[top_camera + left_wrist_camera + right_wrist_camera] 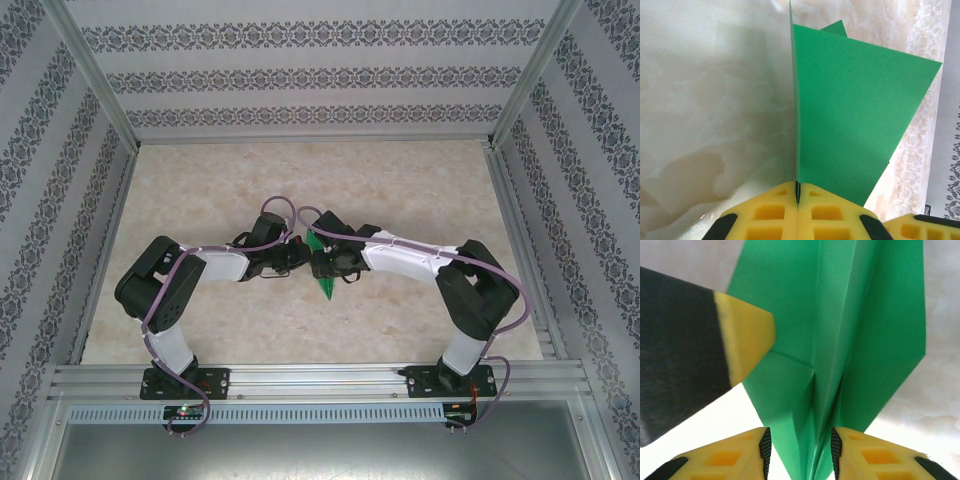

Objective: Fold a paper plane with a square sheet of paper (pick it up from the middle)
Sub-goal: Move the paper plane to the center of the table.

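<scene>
Pinching the paper [855, 115], left gripper [797, 197] clamps; right gripper [799, 435] flanks it, jaws seemingly spread.

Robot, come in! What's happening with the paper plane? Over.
Left claw shut on paper. Right claw straddles its folds, grip unclear. Claws crowded close together. Over.

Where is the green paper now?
The folded green paper is at the middle of the table, where the arms meet; the left gripper pinches its edge and the right gripper straddles it.
</scene>
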